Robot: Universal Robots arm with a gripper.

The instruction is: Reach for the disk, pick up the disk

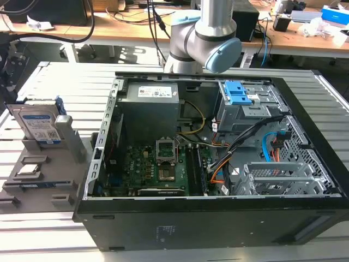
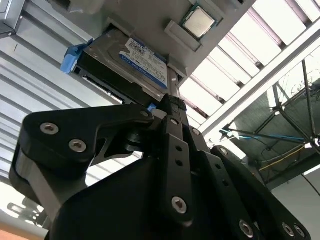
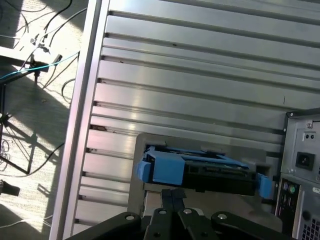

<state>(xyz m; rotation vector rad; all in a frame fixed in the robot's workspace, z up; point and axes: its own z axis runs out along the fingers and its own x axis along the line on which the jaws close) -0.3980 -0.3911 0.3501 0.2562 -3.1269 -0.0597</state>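
Slatted metal worktop, beside the open computer case. Item: disk, which stood on edge in a grey holder. Likely rigid, dense and shock-sensitive, so you would grip its blue-framed edges. Tool was pressed together, empty and short of it.

There's the silver-grey disk, white-and-blue barcoded label, bright blue frame. Matte black claw just beside it, silver ribbed counter beneath it, black computer case near it.
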